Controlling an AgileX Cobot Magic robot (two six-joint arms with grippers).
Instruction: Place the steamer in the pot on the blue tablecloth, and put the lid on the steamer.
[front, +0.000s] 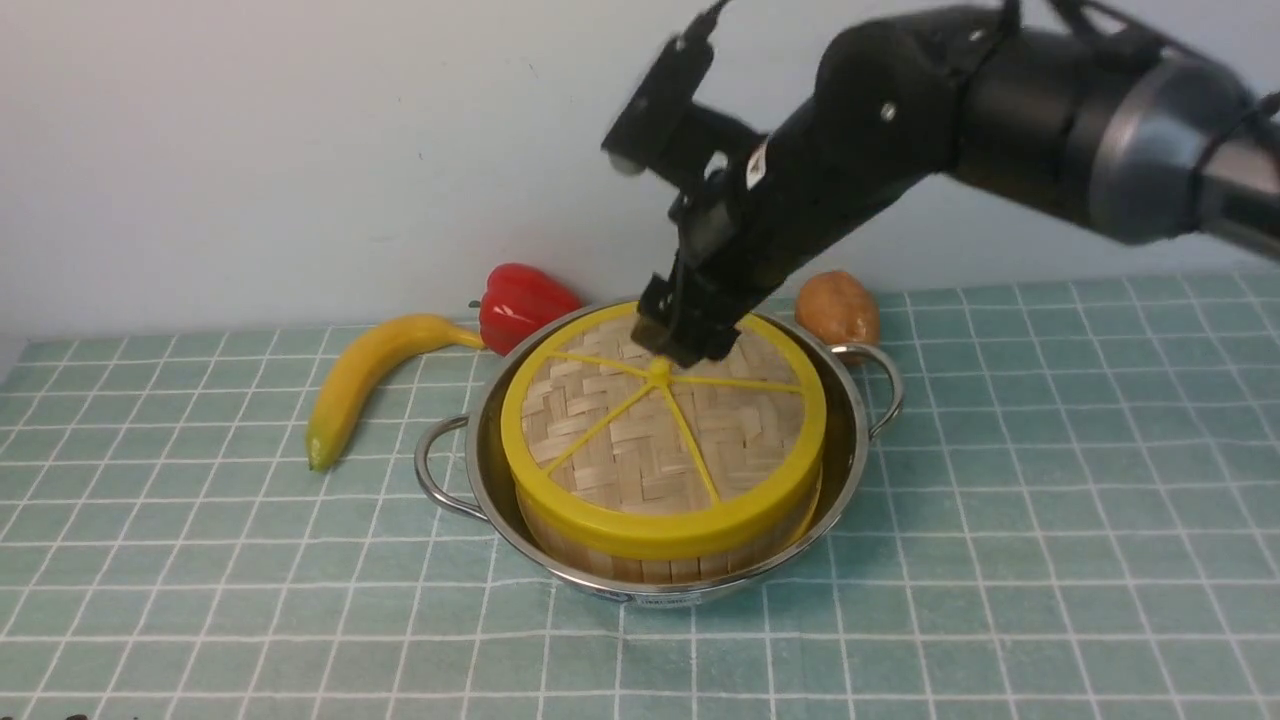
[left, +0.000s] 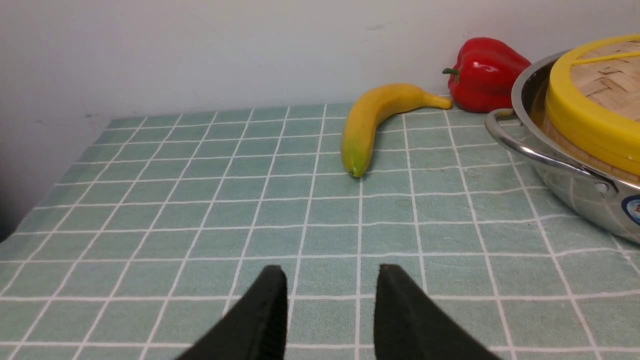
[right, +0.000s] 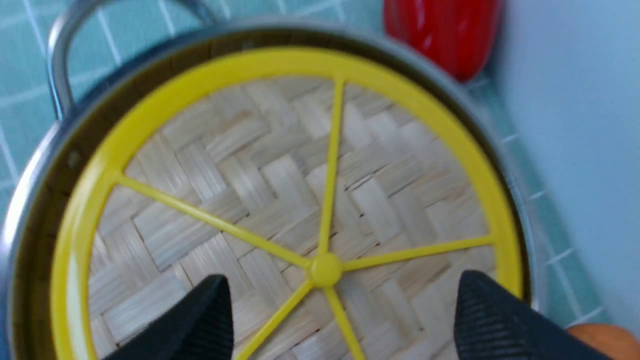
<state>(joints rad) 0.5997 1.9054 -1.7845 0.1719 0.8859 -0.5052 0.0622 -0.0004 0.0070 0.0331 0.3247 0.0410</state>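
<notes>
Above the pot (front: 850, 470), the right arm reaches down from the upper right, its wrist bent so the right gripper (front: 690, 345) hangs just over the far half of the lid (front: 660, 430). Its fingers (right: 200, 320) stand wide apart on either side of the lid's centre knob (right: 325, 269), holding nothing. The lid lies flat on the steamer (front: 640, 560), which sits inside the pot on the blue tablecloth (front: 1050, 560). Off the pot's left side, the left gripper (left: 330, 285) hovers low over bare cloth, fingers moderately parted and empty. A banana (front: 365, 380) lies left of the pot, a red pepper (front: 522, 300) just behind its left rim, and a potato (front: 838, 308) behind its right handle.
</notes>
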